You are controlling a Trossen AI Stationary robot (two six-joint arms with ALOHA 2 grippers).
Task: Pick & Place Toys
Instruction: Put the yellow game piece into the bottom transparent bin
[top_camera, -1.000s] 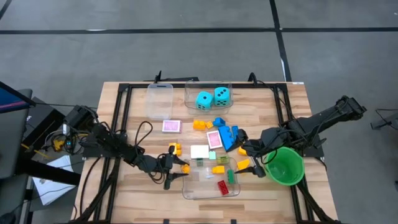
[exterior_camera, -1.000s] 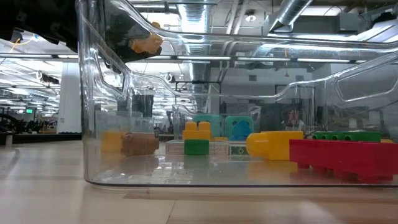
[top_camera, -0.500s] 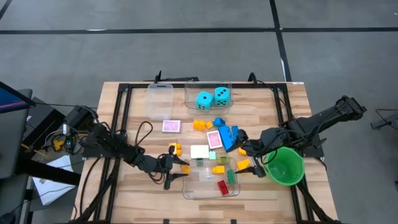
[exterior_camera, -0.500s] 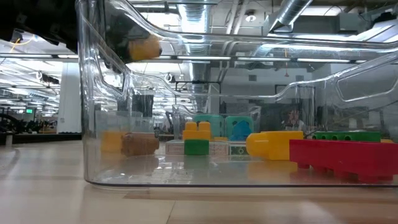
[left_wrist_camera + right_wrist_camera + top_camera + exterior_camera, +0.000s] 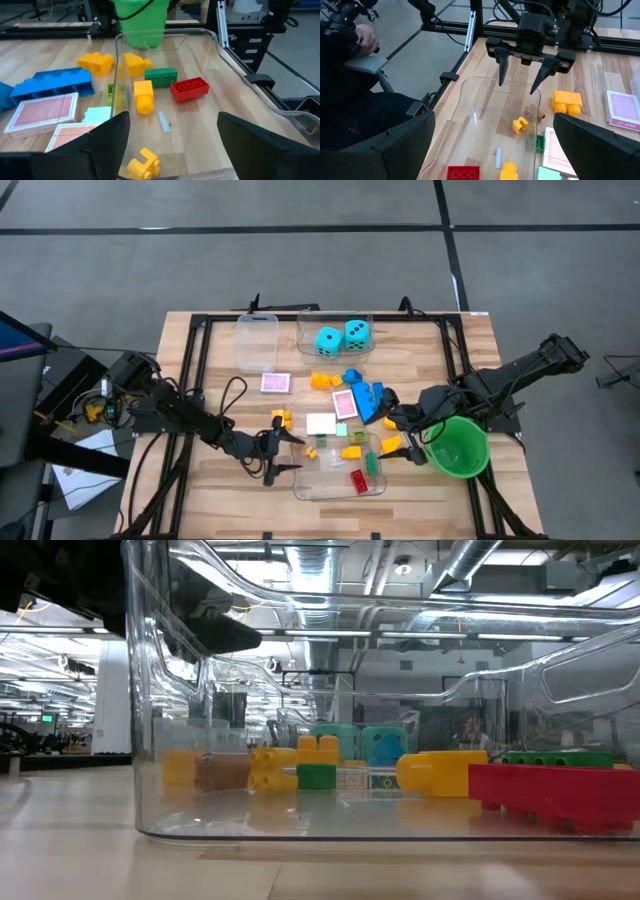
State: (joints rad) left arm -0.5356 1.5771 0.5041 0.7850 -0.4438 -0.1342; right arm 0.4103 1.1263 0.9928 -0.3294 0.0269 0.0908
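**Over the near tub: left fingers spread, small yellow brick lying inside**

Over the left end of the clear tub (image 5: 340, 470), at the worktop's (image 5: 200, 340) near edge, hangs the left gripper (image 5: 284, 455), fingers spread with nothing between them. Small yellow brick (image 5: 309, 451) lies on the tub floor just beyond the fingertips, apart from them; right wrist view shows it (image 5: 520, 124) below the open fingers (image 5: 501, 65). Same tub holds a red brick (image 5: 189, 89), a green brick (image 5: 160, 77) and more yellow pieces (image 5: 143, 94).

Right gripper (image 5: 404, 442) sits at the tub's right end, beside the green bowl (image 5: 458, 446), fingers wide apart and empty.

Loose on the worktop behind the tub: blue bricks (image 5: 368, 396), pink-backed cards (image 5: 276, 383), an orange brick (image 5: 321, 380), a yellow brick (image 5: 281, 419). Two cyan dice (image 5: 342, 337) rest in a second tub at the far edge; a third tub (image 5: 256, 342) stands beside it.
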